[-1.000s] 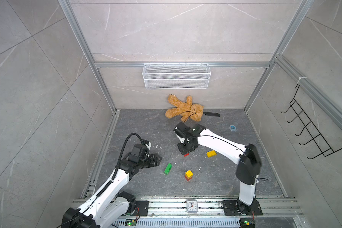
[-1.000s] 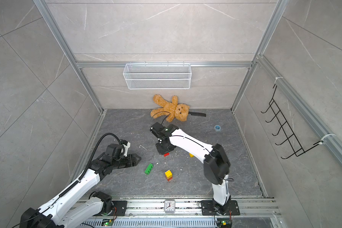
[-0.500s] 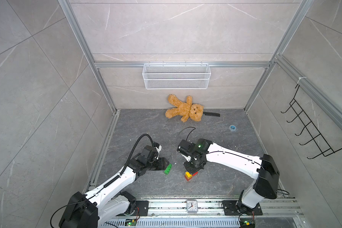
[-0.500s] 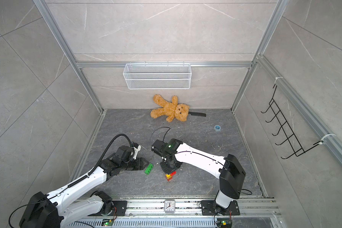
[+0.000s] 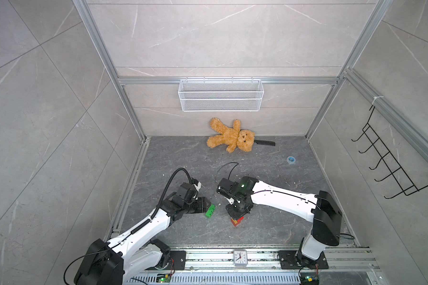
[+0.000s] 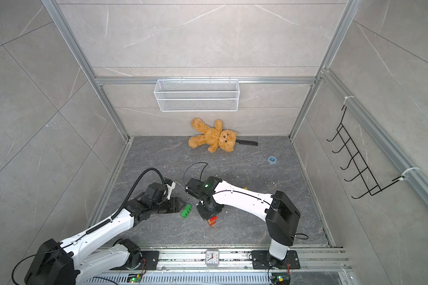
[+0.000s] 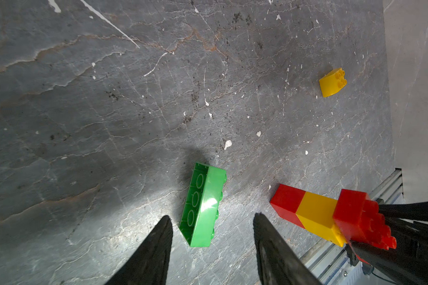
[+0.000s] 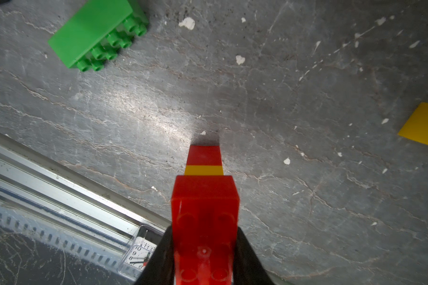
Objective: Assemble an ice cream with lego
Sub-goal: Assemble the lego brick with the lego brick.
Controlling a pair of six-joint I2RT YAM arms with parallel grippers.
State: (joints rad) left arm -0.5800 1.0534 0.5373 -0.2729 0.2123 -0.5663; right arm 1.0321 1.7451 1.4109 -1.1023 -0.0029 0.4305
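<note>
Five lego bricks (image 8: pixel 204 158) share the grey bench (image 5: pixel 183 158) with two robot arms: two red, two yellow, one green. Three of them form an upright stack (image 7: pixel 314 214) near the front rail. A lower red brick (image 7: pixel 286 199) stands on the bench, a square yellow brick (image 7: pixel 316 212) sits on it, and a wider upper red brick (image 8: pixel 204 197) tops it with its studs facing up. The stack's long axis is vertical. The right hand (image 8: pixel 204 237) reaches down from above and is clamped on the upper red brick, one finger on each side; whether that brick is pressed fully home cannot be told from these angles. Just beside the stack on the left arm's side, and apart from it, the single green brick (image 5: pixel 210 211) lies on its long side. Its studs are turned toward the stack, and its long axis runs roughly from the front rail toward the back wall. The left hand (image 7: pixel 211 216) hovers low at one end of it, fingers parted wider than the brick and holding nothing. The round-topped yellow brick (image 7: pixel 331 82) lies alone, well apart. By the back wall are one teddy bear (image 5: pixel 230 138), one black comb (image 5: pixel 265 142) and one wire basket (image 5: pixel 220 98). One clock (image 5: pixel 240 257) sits on the front rail.
</note>
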